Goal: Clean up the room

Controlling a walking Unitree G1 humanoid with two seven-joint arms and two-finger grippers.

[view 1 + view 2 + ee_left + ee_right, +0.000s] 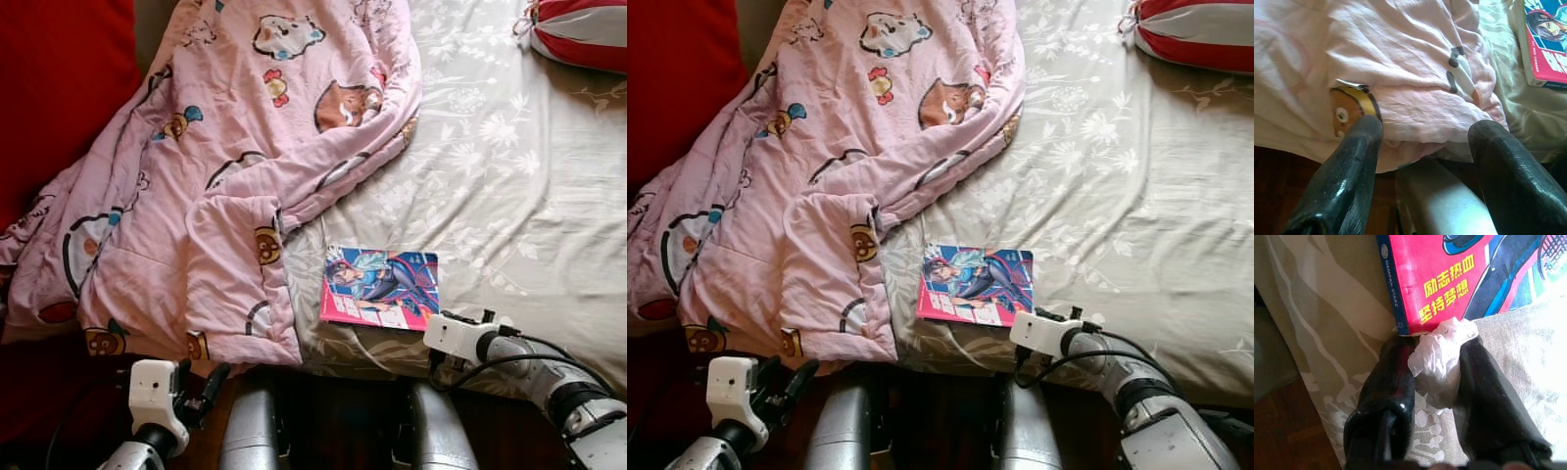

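Observation:
A crumpled white wad (1442,352), tissue or thin plastic, sits pinched between my right gripper's (1437,345) black fingers. It is pressed against the near corner of a colourful comic book (380,287) that lies flat on the bed close to its front edge. My right wrist (456,338) is just beside that corner. A rumpled pink cartoon-print blanket (235,166) covers the bed's left half and spills over the front edge. My left gripper (201,377) is open, low in front of the blanket's hanging hem (1415,107), and holds nothing.
The bed sheet (509,176) is pale with a floral print. A red-and-white striped pillow (583,29) lies at the far right corner. A red cushion (54,88) stands at the left. My silver legs (255,431) stand against the bed's front over dark wooden floor.

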